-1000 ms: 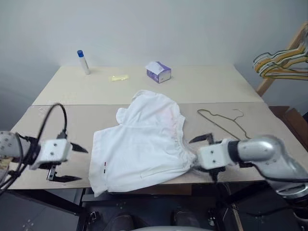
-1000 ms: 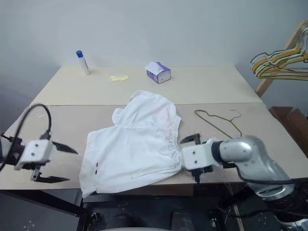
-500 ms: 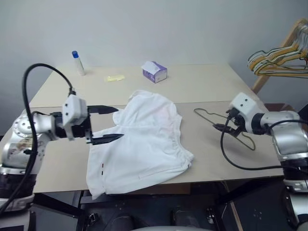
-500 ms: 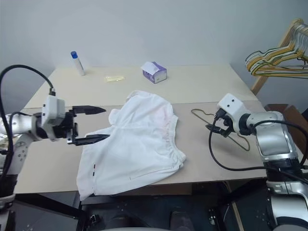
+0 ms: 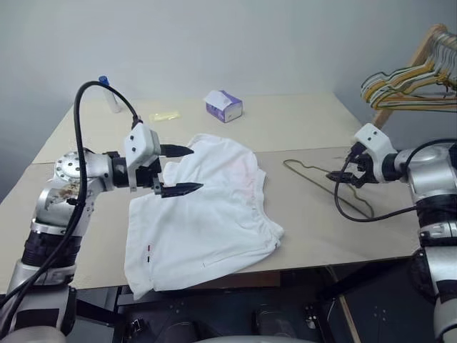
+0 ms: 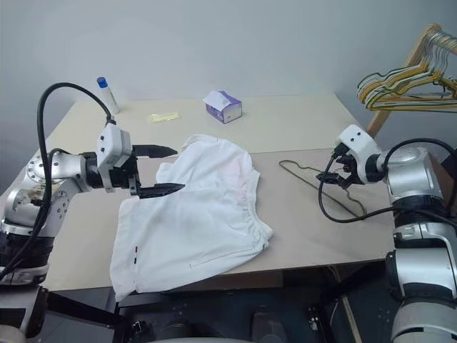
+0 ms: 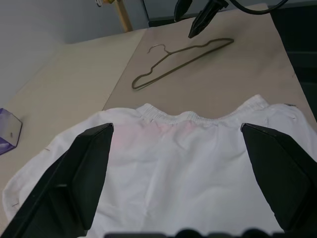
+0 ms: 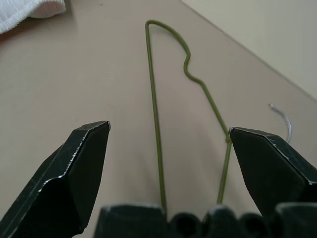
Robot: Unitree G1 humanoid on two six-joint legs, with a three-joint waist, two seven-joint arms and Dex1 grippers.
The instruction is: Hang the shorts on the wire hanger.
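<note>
The shorts [image 5: 203, 214] lie flat on the near half of the desk [image 5: 300, 121], one leg hem reaching the front edge at the robot's left, the gathered waistband turned toward the right side. A small dark-and-red mark sits near that front hem, and a faint pink stain shows on the upper cloth. To the right of the waistband is a broad strip of bare desk running to the front edge.

The left gripper [image 5: 180, 170] hovers over the shorts' far left corner, forearm roughly level and reaching in from the left, jaws spread wide with nothing between them; the left wrist view looks across the white cloth to the waistband.

The wire hanger [image 5: 325, 180] lies flat on the right part of the desk, well apart from the shorts, its hook toward the right edge. The right gripper [image 6: 334, 171] hangs just above the hanger's hook end, tilted downward and inward, jaws wide apart and holding nothing; in the right wrist view the wire runs between the two fingers [image 8: 79, 163].

Farther back are a purple-white tissue box [image 5: 223, 106], a small yellow item [image 5: 164, 115] and a blue-capped bottle [image 6: 106, 93] near the far left corner. Beyond the right edge, a bunch of hangers [image 5: 403, 86] hangs on a wooden rack.
</note>
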